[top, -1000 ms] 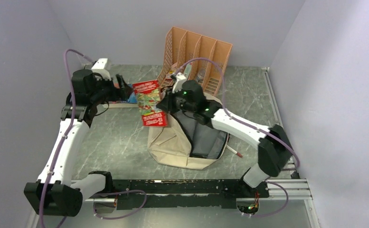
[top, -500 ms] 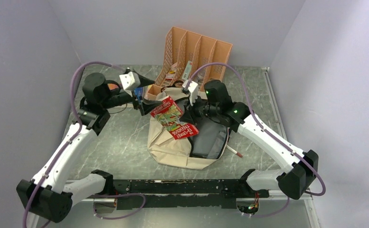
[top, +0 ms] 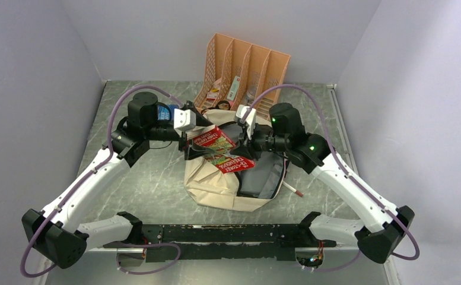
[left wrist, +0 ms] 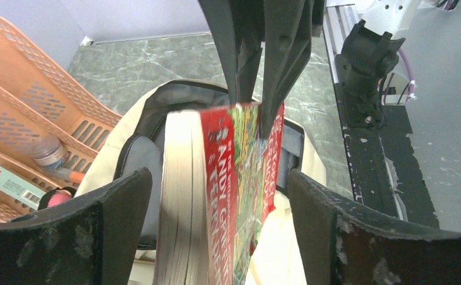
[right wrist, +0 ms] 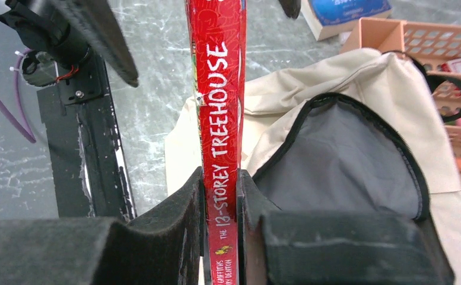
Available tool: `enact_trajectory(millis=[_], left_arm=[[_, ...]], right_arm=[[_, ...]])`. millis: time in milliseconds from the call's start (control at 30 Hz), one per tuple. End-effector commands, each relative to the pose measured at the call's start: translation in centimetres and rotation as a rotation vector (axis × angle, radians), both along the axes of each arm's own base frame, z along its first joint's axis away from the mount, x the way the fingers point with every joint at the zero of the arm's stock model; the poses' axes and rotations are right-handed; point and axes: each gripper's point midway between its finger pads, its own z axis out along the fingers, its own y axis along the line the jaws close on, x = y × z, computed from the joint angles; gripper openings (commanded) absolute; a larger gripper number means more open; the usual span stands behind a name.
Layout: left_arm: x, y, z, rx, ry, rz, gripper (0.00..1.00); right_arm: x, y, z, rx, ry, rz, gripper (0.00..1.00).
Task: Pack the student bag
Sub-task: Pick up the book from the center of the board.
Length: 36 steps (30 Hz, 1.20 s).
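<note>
Marble table [top: 150,178], centre frame: student bag [top: 216,184] lies unzipped. Right end effector [right wrist: 221,184] pinches red Treehouse book [right wrist: 219,89]; left end effector [left wrist: 219,184] spread wide around it. Best lowered spine-first into the grey mouth.

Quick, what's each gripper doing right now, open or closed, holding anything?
Left gripper: open, jaws apart around the red paperback book.
Right gripper: closed on that book's spine.

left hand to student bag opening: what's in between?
The red book, clamped by the right hand, hangs between the open left hand and the student bag. Left wrist view shows it.
</note>
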Motion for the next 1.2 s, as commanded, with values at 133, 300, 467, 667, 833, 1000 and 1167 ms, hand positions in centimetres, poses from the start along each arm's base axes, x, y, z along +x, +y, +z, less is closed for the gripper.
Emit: enact_trajectory(millis=[133, 300, 467, 667, 833, 1000, 1167], left_arm=[[-2.0, -0.4, 0.5, -0.019, 0.010, -0.103, 0.61], [-2.3, -0.7, 0.7, -0.025, 0.036, -0.134, 0.22], [-2.7, -1.0, 1.0, -0.026, 0.035, -0.175, 0.05], [-1.9, -0.7, 2.7, -0.077, -0.026, -0.099, 0.05], [-2.1, 0.4, 6.3, -0.212, -0.108, -0.061, 0.05], [-2.6, 3.3, 10.1, -0.391, -0.136, -0.049, 0.05], [-5.2, 4.4, 12.1, -0.490, -0.172, -0.164, 0.05]], right_arm=[[-1.0, -1.0, 3.8, 0.022, -0.172, 0.069, 0.00], [-0.8, -1.4, 2.7, -0.055, -0.154, 0.084, 0.00], [-0.4, -1.6, 3.3, -0.037, -0.184, 0.050, 0.09], [-0.4, -1.9, 5.3, 0.110, -0.239, -0.040, 0.60], [-1.0, -2.7, 7.4, 0.230, -0.285, -0.093, 0.74], [-1.1, -4.0, 9.9, 0.342, -0.371, -0.170, 0.77], [-1.3, -5.5, 12.8, 0.483, -0.444, -0.253, 0.79]])
